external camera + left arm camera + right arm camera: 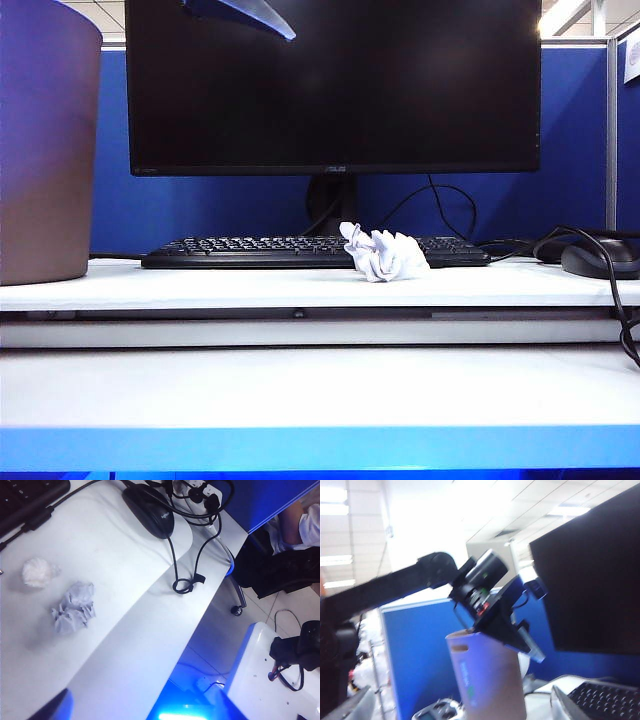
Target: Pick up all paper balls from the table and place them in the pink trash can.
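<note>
- Blue front edge [320, 447] of the surface [320, 385] lies nearest; nothing rests on this step.
- Paper balls – a white one [37, 572] and a greyer one [75, 607] – sit side by side, just apart, in front of the keyboard [300, 250], toward its mouse [600, 258] end.
- Pink trash can [45, 150] stands beyond the keyboard's opposite end.
- Left tool [527, 647]: high above the keyboard's can end, fingers spread, holding nothing.
- Right tool [460, 710]: beside the keyboard facing the can, fingers wide apart, empty.
- Deciding relation – the balls lie below the left tool, along the keyboard away from the can. Both are roundish, so approach angle likely matters little.
</note>
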